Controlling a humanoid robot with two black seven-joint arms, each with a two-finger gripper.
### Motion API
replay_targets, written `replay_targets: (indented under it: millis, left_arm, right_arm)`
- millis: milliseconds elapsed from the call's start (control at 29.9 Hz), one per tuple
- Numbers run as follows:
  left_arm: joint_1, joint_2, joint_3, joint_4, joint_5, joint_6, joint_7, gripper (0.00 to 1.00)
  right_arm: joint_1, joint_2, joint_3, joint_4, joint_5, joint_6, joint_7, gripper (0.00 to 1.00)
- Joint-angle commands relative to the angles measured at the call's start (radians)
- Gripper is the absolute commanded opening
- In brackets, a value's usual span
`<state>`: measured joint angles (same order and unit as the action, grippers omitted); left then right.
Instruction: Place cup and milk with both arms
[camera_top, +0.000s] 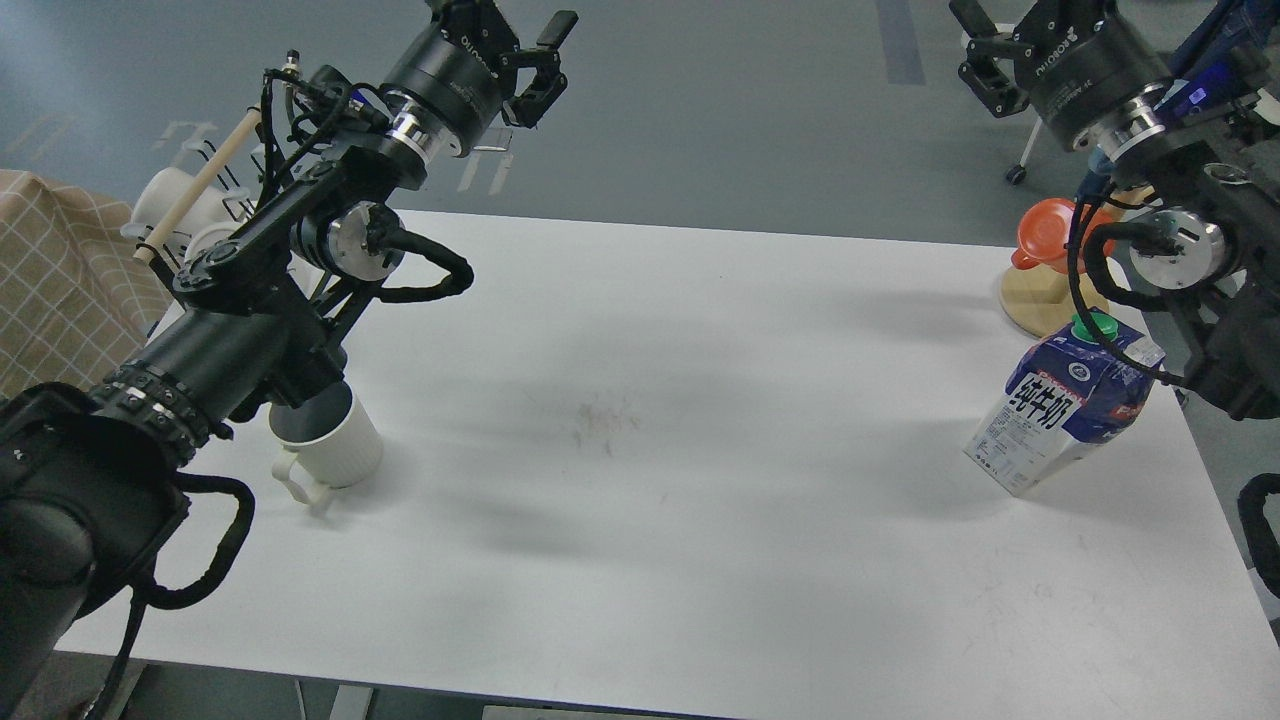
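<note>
The cream ribbed cup (335, 452) stands upright on the white table (650, 500) at the left, handle toward the front, partly under my left forearm. The blue and white milk carton (1060, 410) with a green cap stands at the right, leaning in the view. My left gripper (512, 18) is raised high over the table's far edge, well beyond the cup, open and empty. My right gripper (1005, 20) is raised at the top right, far above the milk, its fingers spread and partly cut off by the frame, holding nothing.
An orange cup (1050, 232) hangs on a round wooden stand (1035, 300) behind the milk. A rack with smooth white mugs (175, 205) and a wooden dowel stands behind the left arm. A checked cloth (50, 280) lies at the far left.
</note>
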<state>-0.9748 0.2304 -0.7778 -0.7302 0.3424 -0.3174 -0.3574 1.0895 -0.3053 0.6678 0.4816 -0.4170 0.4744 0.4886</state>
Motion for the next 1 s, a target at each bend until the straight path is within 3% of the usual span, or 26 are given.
replay_targets:
  millis: [0, 970]
  left_arm:
    - [0.001, -0.002, -0.008, -0.001, 0.000, 0.000, 0.000, 0.98]
    - [0.019, -0.008, 0.011, 0.064, 0.004, -0.020, 0.002, 0.98]
  right_arm:
    - [0.000, -0.003, -0.001, 0.000, 0.000, 0.000, 0.000, 1.00]
    - [-0.022, -0.018, -0.004, -0.028, -0.006, -0.014, 0.000, 1.00]
